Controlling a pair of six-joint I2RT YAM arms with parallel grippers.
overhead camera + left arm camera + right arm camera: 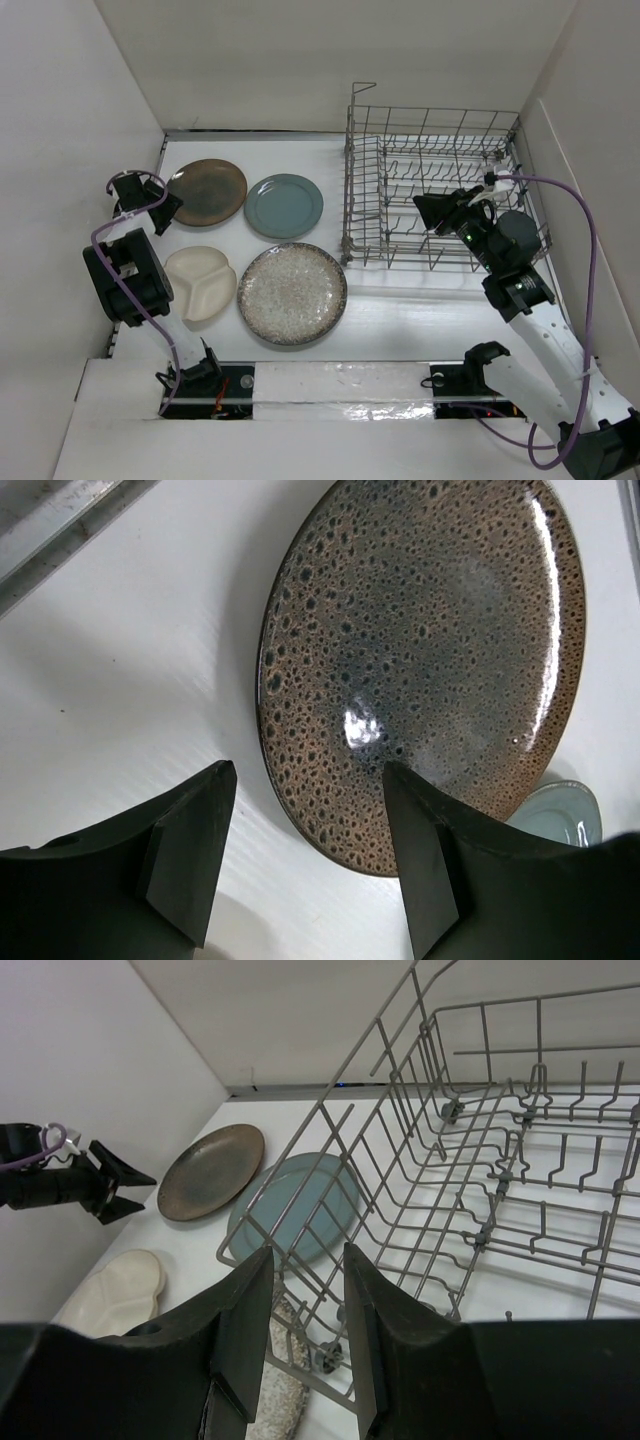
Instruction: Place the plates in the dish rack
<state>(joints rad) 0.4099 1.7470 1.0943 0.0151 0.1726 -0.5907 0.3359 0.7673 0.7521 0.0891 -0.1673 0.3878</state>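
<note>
Plates are lying flat on the white worktop point(420, 310), all four to the left of the dish rack point(365, 195). The brown plate point(206, 192) and the grey-blue plate point(284, 206) are sitting side by side at the far end. The cream plate point(200, 285) and the large speckled plate point(292, 293) are sitting nearer the arm bases. The dish rack is standing upright at the far right with no plate in it.

The left gripper point(307, 772) is hovering low at the brown plate's left edge. Its jaws are gaping wide and gripping nothing. One finger is showing over the plate's rim and the other over bare worktop. Whether either is touching, I cannot tell.

The right gripper point(307, 1255) is hanging at the rack. Its jaws are standing about a third open and holding nothing, with the rack's wire showing through the gap.
</note>
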